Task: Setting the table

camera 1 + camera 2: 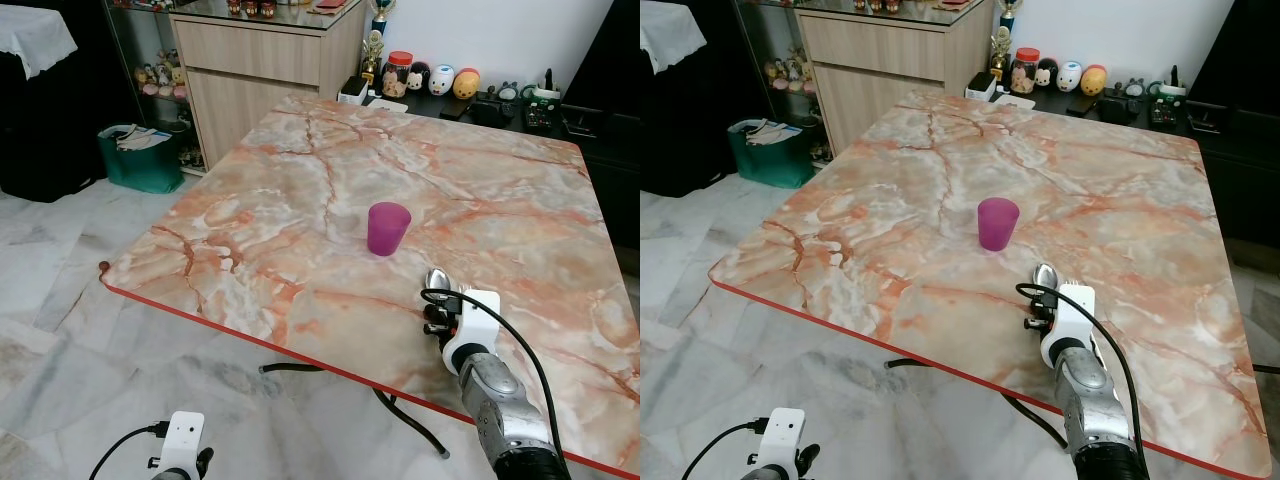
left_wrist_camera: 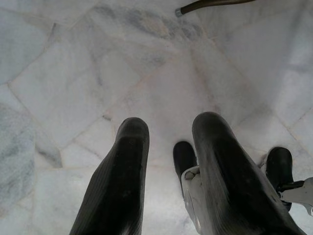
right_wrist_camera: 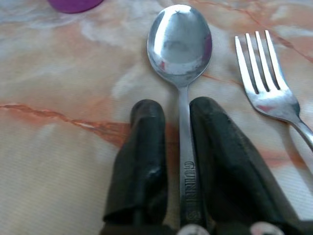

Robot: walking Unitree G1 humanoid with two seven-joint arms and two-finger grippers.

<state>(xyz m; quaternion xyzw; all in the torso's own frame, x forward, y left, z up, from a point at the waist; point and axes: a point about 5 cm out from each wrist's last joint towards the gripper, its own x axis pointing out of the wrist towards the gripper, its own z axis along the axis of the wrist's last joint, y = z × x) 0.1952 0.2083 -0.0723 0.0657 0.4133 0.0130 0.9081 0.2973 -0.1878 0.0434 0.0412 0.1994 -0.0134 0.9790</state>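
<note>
Spoon (image 3: 180, 44) and fork (image 3: 268, 83) lie side by side on the marble-patterned table (image 1: 300, 220), near its front edge and toward the front right corner, with the fork on the far side of the spoon from the cup. Starting at the left, the left gripper (image 2: 168, 142) hangs low beside the robot, below the table's front edge and over the pale marble floor (image 1: 60, 330); its two black fingers (image 2: 124, 166) are spread with bare floor tiles showing between them and nothing in their grasp. Further in, a purple plastic cup (image 1: 388, 228) stands upright about midway across the table, well clear of every edge. Just beyond it toward the front right, the right gripper (image 3: 177, 117) reaches over the front edge, its black fingers (image 3: 146, 147) set on either side of the spoon's handle. The handle runs through the narrow gap between them and one finger lies close against it, but whether they actually press on the metal cannot be told. The spoon's bowl faces up and points toward the cup, and the fork's tines point the same way, near the spoon without touching it. Along the table's back edge stand a wooden cabinet (image 1: 260, 60) at the back left corner and a row of small round figurines (image 1: 440, 78) against the wall.
</note>
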